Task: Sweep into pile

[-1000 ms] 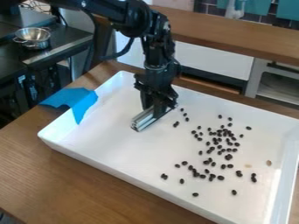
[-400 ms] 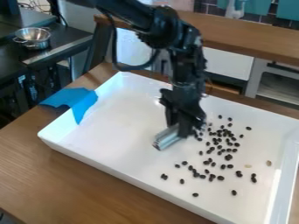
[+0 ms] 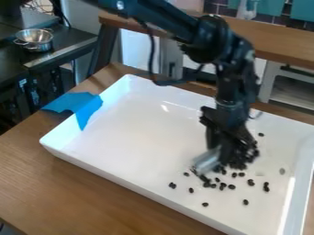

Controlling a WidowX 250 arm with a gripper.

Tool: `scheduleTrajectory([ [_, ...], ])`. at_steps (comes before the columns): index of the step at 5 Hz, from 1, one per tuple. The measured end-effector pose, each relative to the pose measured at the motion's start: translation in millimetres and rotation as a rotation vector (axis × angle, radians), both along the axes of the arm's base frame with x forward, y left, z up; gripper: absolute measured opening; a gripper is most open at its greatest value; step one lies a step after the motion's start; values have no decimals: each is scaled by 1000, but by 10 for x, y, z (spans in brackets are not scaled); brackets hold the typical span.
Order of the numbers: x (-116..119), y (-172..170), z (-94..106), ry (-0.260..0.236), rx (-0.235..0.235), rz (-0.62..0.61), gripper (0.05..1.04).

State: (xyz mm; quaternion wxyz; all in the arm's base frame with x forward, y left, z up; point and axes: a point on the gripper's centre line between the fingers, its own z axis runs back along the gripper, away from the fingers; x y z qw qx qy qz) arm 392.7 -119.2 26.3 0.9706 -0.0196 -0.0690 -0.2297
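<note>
Arm [image 3: 190, 34] enters at the top edge, left of centre, and slopes down to the right as far as a bulky black joint. There it bends, and the lower section drops steeply, near vertical, over the right half of the white tray [image 3: 150, 137]. A black cable [image 3: 153, 57] hangs off the arm in a loose loop on its left side and curves back to the lower section.

Hand [image 3: 227, 153]: points downward, low in the tray, right of its middle. State: gripping a silver bar [image 3: 206, 161]. The bar sticks out from the hand toward the lower left, its free end low over the tray floor. Contact between bar and floor: cannot tell. Hand and bar outlines are blurred.

Dark beans [image 3: 222, 185]: all in the right part of the tray. The densest group sits close around the lower end of the hand, partly hidden by it; a few lie right at the free end of the bar. Others are scattered loosely between the hand and the near side wall: some singles toward the lower left, one nearest the near wall, one to the lower right, and a small clump farther right. One more lies apart, beyond the hand on the upper right. A paler bean [image 3: 282, 171] lies by itself near the right wall.

Tray rests on the wooden worktop [image 3: 80, 197]. A piece of blue material [image 3: 76, 106] drapes over its left corner area. Metal pot [image 3: 36, 40] on the dark table [image 3: 69, 45], upper left.
</note>
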Motion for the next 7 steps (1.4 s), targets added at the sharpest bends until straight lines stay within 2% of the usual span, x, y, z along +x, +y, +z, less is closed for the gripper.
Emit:
scheduleTrajectory([
  [2, -188, -359, -16, -25, 12, -110, 359],
  [3, -231, -387, 6, -25, -10, -97, 359],
  [4, -169, -85, 155, -43, -46, 2, 359],
  [5, -41, 388, 470, -149, -45, 135, 359],
  [6, -9, 734, 678, -219, -37, 217, 359],
  [7, -53, 1143, 616, -153, -2, 382, 359],
])
